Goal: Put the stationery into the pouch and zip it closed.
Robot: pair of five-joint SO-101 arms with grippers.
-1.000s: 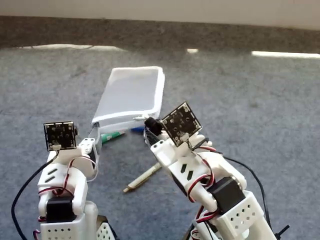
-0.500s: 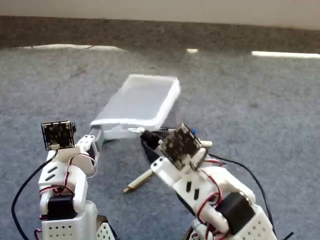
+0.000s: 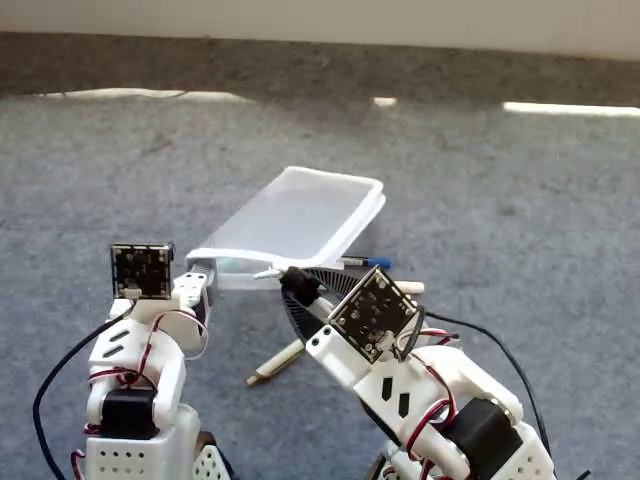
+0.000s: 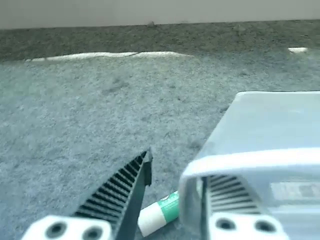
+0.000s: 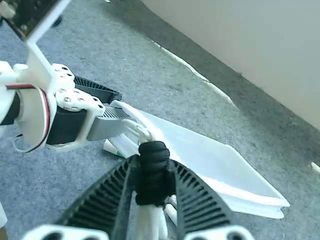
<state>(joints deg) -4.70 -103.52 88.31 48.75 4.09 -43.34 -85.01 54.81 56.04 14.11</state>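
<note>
The translucent white pouch (image 3: pixel 300 215) lies on grey carpet, its mouth toward the arms. My right gripper (image 3: pixel 292 282) is shut on the black zip pull cord (image 5: pixel 152 172) at the pouch's near edge. My left gripper (image 4: pixel 176 179) stands open at the pouch's near left corner, one finger (image 4: pixel 230 192) inside the mouth and the black finger (image 4: pixel 125 192) outside. A green and white stick (image 4: pixel 159 213) lies on the carpet by that corner. A blue pen (image 3: pixel 365 262) pokes out from under the pouch's right side. A tan pen (image 3: pixel 280 360) lies between the arms.
Grey carpet (image 3: pixel 520 230) stretches open to the right and left of the pouch. A pale wall (image 3: pixel 400 20) runs along the back behind a darker strip of floor.
The pouch's far end has swung to the right. My right gripper has drawn back toward its base with the zip pull. The left arm has shifted slightly right.
</note>
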